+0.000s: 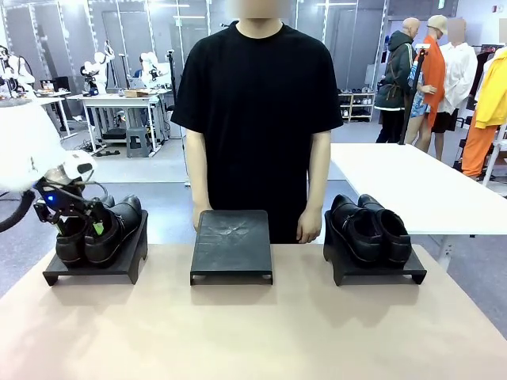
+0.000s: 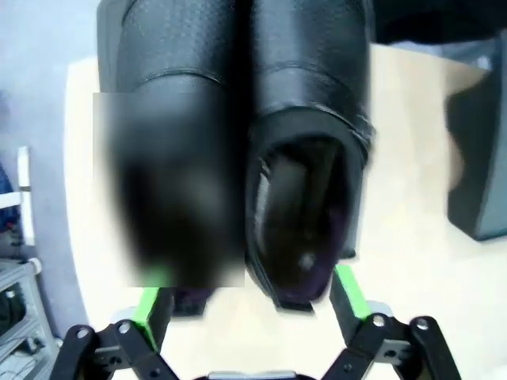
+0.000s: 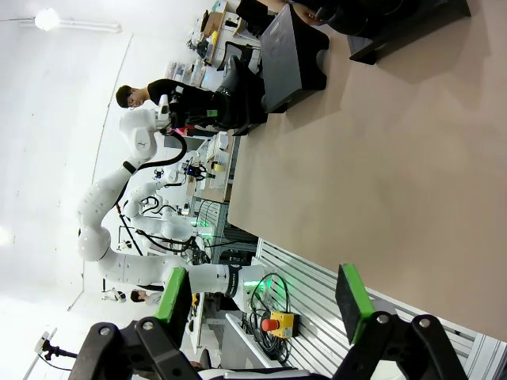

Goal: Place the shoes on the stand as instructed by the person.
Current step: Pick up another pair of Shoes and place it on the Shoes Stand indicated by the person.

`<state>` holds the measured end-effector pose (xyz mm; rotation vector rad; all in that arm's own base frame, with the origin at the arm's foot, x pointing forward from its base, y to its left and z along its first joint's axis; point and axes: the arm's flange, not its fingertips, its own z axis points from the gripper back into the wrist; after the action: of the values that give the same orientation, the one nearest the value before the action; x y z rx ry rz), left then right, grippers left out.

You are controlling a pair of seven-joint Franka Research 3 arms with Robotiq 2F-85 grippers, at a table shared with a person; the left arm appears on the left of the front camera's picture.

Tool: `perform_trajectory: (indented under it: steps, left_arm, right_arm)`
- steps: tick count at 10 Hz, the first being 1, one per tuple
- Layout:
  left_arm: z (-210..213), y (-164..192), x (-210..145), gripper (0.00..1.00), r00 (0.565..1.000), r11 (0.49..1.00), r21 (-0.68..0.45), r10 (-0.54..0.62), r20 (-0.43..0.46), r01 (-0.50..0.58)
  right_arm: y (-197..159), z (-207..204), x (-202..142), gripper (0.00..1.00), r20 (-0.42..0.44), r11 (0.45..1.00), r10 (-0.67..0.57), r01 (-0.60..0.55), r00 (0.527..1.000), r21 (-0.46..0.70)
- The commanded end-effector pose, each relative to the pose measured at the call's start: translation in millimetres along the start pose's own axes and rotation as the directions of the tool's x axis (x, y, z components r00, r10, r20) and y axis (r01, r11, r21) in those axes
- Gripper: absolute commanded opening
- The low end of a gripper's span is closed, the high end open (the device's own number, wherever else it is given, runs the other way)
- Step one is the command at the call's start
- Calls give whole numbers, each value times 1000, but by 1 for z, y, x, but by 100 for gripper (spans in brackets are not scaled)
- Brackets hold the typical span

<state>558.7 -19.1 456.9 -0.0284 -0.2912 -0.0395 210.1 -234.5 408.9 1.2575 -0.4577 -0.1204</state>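
Table (image 1: 253, 332): bare tan foreground; three black stands in a row. Middle stand (image 1: 231, 244) vacant, before the person (image 1: 257, 119). Left shoes (image 1: 99, 229) on left stand, right shoes (image 1: 371, 229) on right stand. Left hand (image 1: 83, 222): spread, fingers straddling the left pair's heels, not yet closed. Right hand (image 3: 261, 305): spread, idle, well apart. Advice: centre on one shoe's heel collar, close firmly, lift straight.

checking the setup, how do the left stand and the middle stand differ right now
The left stand carries a pair of black shoes; the middle stand has a bare top. The left end effector is down at the left stand's shoes, open; nothing is at the middle stand. The middle stand sits right in front of the person; the left stand sits off to one side. Both are low black platforms on the tan table.
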Motion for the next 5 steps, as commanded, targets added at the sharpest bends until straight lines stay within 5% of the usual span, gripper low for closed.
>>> perform_trajectory:
  steps: [1,3,5]
  left_arm:
    - [72,24,-20,100,998,987,-163,-14,-67,3]
    - [113,60,-48,100,998,945,-327,-17,-57,-3]
    - [138,111,-84,100,997,816,-577,-13,-71,-30]
  right_arm:
    - [2,2,1,93,12,1000,21,-21,1000,12]
    - [2,2,1,93,12,1000,21,-21,1000,12]
    - [2,2,1,93,12,1000,21,-21,1000,12]
